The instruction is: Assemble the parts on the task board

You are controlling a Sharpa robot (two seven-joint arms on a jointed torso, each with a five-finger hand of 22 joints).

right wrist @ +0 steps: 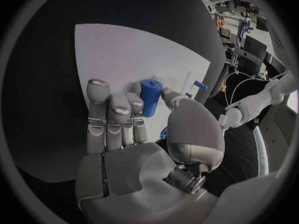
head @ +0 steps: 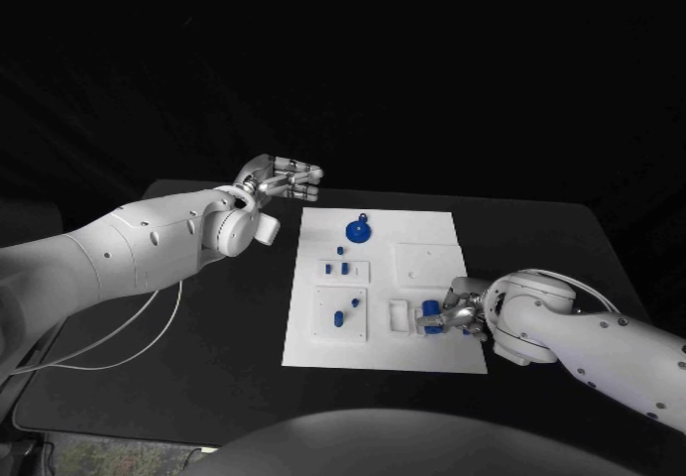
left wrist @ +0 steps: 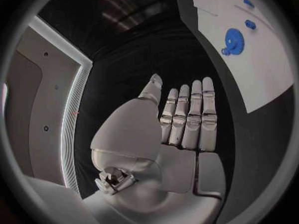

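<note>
- Placement step, by the look of it: blue cylinder (right wrist: 150, 95) pinched between thumb and fingers of the right hand (head: 455, 315), well above the near right part of the task board (head: 429, 228), over the small raised block (head: 399, 315) there.
- The cylinder is not in a seat yet, still held well above the board; wrist view shows it upright at the fingertips (right wrist: 136, 104), board behind.
- Next move, as a judgement: line the cylinder up over its socket, keep it upright, press straight down, then let go without dragging it sideways. Risk of tilting and jamming if pushed off-axis.
- Right arm pose: reaching in from the near right, forearm low across the table (head: 543, 228), hand curled over the board's right edge, palm turned toward the left.
- Left hand (head: 281, 180): holding nothing, fingers straight and together, thumb alongside, flat-palmed. Raised off the far left corner of the board, well apart from the parts.
- Left arm bent, coming in from the left, not engaged with the work.
- Elsewhere on the board: blue gear (head: 359, 232) with a small handle near the far edge, short blue pegs (head: 336, 266) in a middle-left block, two more blue pieces (head: 339, 318) in the near left block.
- Much of the assembly seemingly still ahead, with gear and pegs lying loose or unseated.
</note>
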